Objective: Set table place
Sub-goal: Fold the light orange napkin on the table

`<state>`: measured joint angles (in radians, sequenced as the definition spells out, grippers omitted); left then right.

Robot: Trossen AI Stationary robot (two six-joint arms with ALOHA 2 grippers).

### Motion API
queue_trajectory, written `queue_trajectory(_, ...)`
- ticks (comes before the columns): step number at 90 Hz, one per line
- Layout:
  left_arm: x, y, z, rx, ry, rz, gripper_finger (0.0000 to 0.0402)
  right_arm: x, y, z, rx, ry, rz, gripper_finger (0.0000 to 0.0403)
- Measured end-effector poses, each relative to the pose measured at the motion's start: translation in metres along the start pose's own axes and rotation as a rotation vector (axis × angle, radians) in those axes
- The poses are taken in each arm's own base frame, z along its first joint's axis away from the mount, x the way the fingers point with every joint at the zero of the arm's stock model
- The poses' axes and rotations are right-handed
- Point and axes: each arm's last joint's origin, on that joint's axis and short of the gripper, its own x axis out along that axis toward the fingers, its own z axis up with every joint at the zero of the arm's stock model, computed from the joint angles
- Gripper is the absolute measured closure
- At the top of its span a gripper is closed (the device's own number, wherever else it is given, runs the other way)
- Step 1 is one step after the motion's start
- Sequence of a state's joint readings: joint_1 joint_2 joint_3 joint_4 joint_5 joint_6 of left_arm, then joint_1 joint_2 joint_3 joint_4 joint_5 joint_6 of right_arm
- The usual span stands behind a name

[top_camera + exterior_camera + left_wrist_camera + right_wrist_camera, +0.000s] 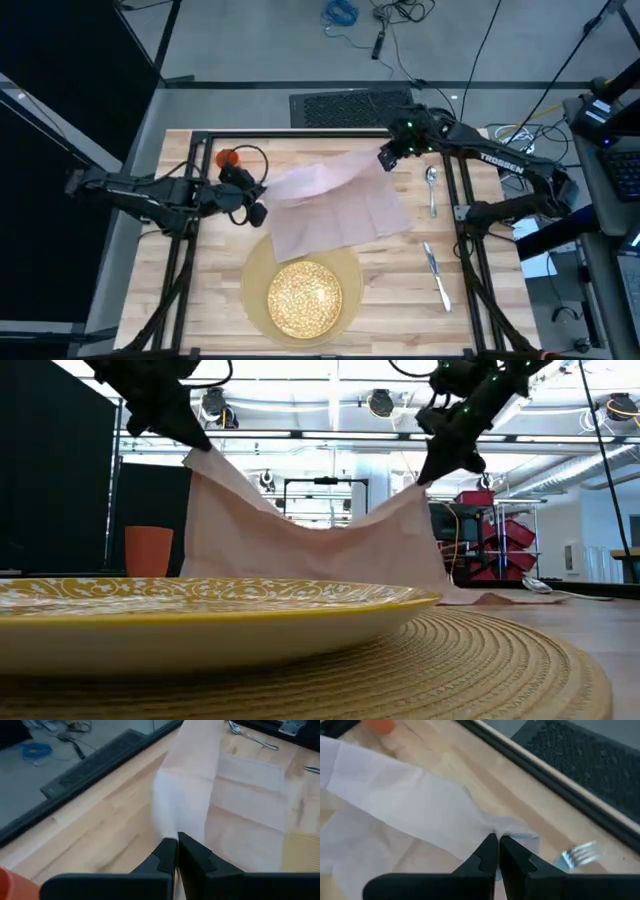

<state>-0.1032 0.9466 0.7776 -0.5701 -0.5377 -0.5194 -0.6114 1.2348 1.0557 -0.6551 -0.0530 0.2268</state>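
Robotics lab or workshop.
Ceiling lights (380, 402), exposed ducts, red bins (500, 540), loose floor cables (340, 13) and black partitions (60, 80) surround the table (200, 300).

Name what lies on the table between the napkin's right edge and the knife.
Nothing: in the high view, bare planks of the table separate the napkin from the knife. The spoon lies farther back, also right of the napkin.

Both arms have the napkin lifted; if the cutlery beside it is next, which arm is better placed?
Likely the right. Its tool holds the napkin right by the spoon and knife; the left tool is on the far side.
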Motion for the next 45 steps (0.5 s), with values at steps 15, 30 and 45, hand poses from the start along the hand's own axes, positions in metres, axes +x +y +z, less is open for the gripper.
queue_trajectory(15,-0.001,-0.004,-0.002,-0.035,0.035,-0.067,0.0402,-0.009,0.002,-0.015,0.041,0.121,-0.017,0.0403)
queue_trajectory(30,0.002,-0.008,-0.006,-0.064,0.093,-0.101,0.0402,-0.011,0.007,-0.023,0.055,0.19,-0.02,0.0403)
queue_trajectory(45,0.016,-0.019,-0.015,-0.05,0.177,-0.102,0.0402,-0.012,0.017,-0.032,0.055,0.258,-0.012,0.0403)
